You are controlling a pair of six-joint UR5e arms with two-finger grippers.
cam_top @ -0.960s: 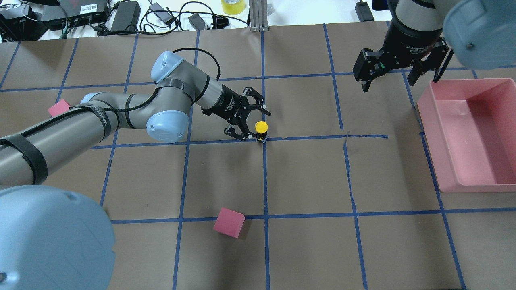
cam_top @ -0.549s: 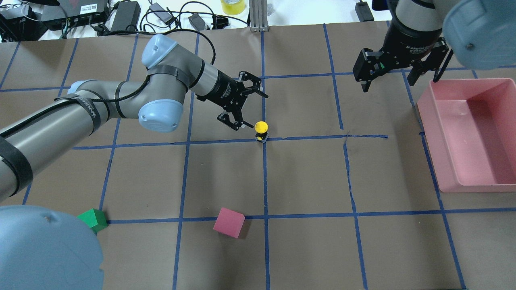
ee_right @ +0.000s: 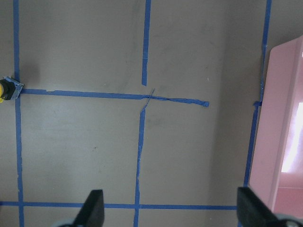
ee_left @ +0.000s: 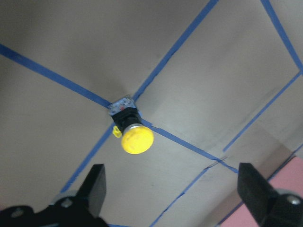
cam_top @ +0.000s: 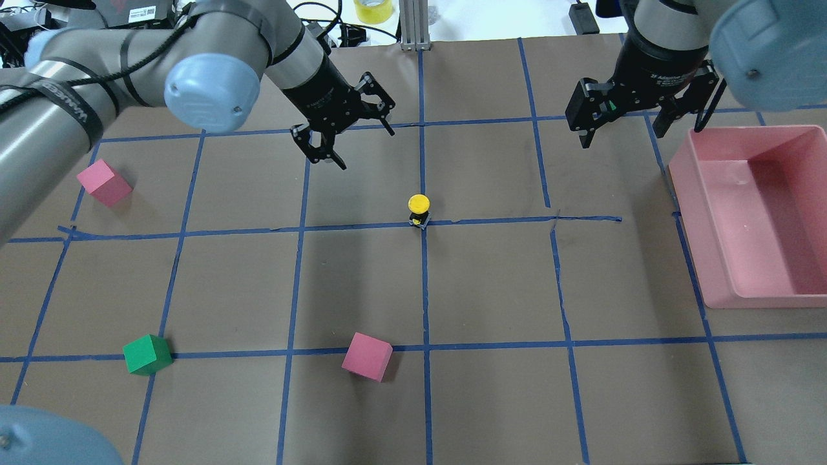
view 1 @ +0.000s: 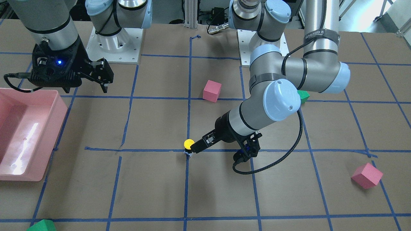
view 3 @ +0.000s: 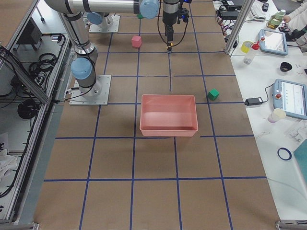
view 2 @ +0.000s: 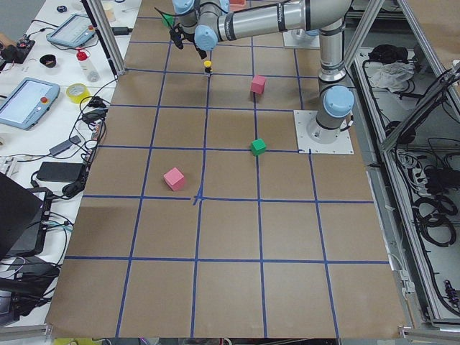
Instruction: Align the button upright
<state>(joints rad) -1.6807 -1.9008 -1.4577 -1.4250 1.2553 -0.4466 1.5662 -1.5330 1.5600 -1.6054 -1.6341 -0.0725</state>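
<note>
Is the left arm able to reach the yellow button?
Probably yes: the left gripper hangs open close to the button, which stands alone with nothing between them.

Green foam cube [view 2: 258, 146] on brown paper-covered table [view 2: 287, 244] with a blue tape grid. Pink foam cube [view 2: 173, 178] nearer than it, to the left. Second pink foam cube [view 2: 258, 85] straight beyond it. Tiny yellow-capped button [view 2: 207, 66] farther beyond, left, with the left gripper [view 2: 203, 52] close by, too small to read.
</note>
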